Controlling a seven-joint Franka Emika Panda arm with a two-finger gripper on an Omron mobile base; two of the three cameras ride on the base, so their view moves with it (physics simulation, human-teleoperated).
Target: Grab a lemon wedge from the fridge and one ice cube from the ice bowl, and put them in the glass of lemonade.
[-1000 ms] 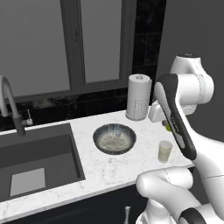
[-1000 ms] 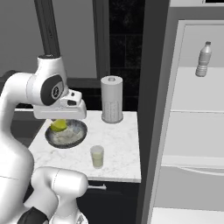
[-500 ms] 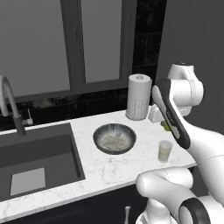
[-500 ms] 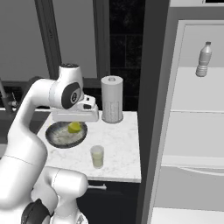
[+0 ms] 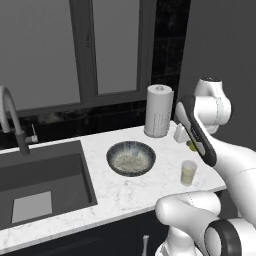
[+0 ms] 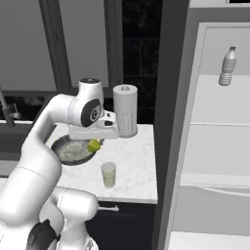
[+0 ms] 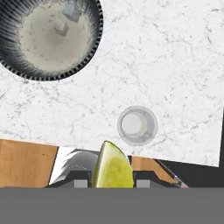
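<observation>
My gripper [image 6: 95, 143] is shut on the lemon wedge [image 6: 93, 145], a yellow-green piece held high above the counter. In the hand view the lemon wedge [image 7: 111, 168] sits between the fingertips of the gripper [image 7: 111, 180], with the glass of lemonade [image 7: 137, 125] just ahead of it, seen from above. The glass of lemonade [image 6: 108, 174] stands upright near the counter's front edge, below and right of the hand. The ice bowl [image 7: 48, 37] holds ice cubes [image 7: 70, 11] and lies left of the glass. The fridge [image 6: 215, 146] stands open on the right. The wedge [image 5: 192, 145] shows beside my forearm.
A tall white paper-towel roll [image 6: 125, 117] stands at the back of the marble counter [image 5: 150, 187]. A dark sink [image 5: 42, 182] with a faucet [image 5: 12, 117] lies left of the ice bowl [image 5: 131, 158]. A water bottle [image 6: 225, 66] stands on a fridge shelf.
The arm has swung to the right with the lemon wedge, from above the ice bowl toward the glass. The bowl, the glass and the roll have stayed put.
</observation>
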